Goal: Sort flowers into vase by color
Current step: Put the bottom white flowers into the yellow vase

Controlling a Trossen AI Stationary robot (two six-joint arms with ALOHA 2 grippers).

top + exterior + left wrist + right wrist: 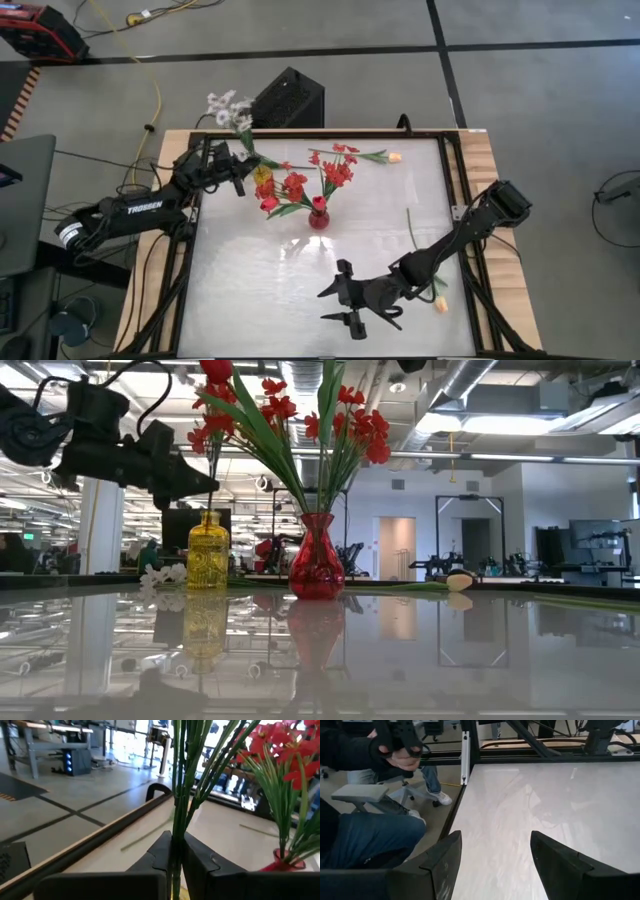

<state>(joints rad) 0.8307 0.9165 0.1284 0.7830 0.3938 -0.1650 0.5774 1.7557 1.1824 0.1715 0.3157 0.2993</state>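
1. The white flower (229, 108) hangs past the desk's far-left edge; its green stem (178, 795) runs down over the yellow vase (207, 560).
2. The left gripper (238, 174) has its fingers (200, 862) pinched on that stem, just above the vase mouth.
3. Risk: released off-centre, the stem could miss the narrow mouth or tip the vase.
4. The red vase (316, 557) already holds red flowers (337, 170); two peach tulips (394, 157) lie on the desk (250, 290).
5. The right gripper (345, 300) waits with its fingers wide apart and empty, near the front.
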